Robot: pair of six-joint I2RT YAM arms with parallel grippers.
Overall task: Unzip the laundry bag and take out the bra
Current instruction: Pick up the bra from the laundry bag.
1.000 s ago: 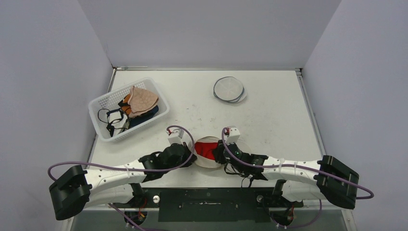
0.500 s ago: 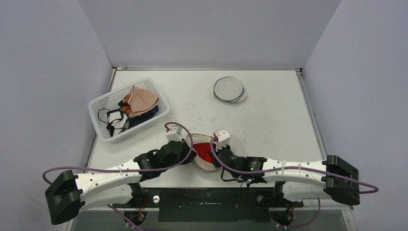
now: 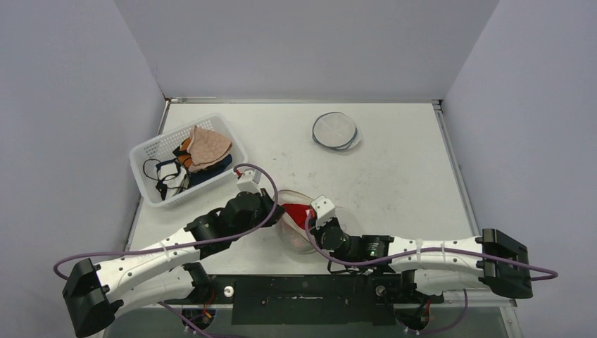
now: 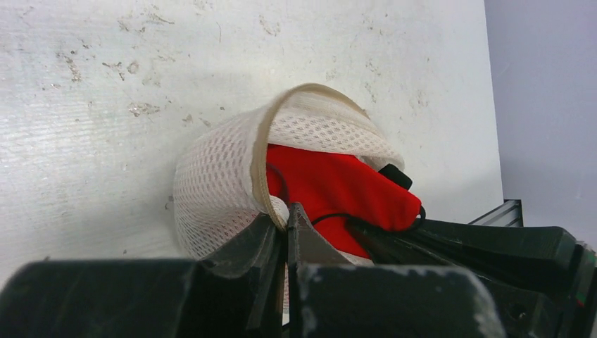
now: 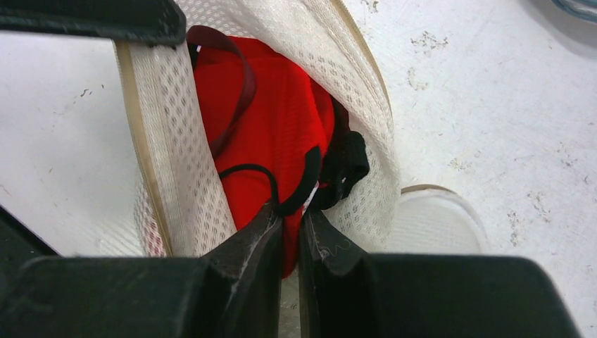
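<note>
Inside the left end effector, pinches the unzipped laundry bag rim; inside the right end effector, nips the red bra. Leaves putting it in.

1. The white table is scuffed and speckled with dark marks.
2. A white slatted basket sits at upper left.
3. A flat round mesh pouch lies upper centre.
4. The mesh laundry bag rests low centre.
</note>
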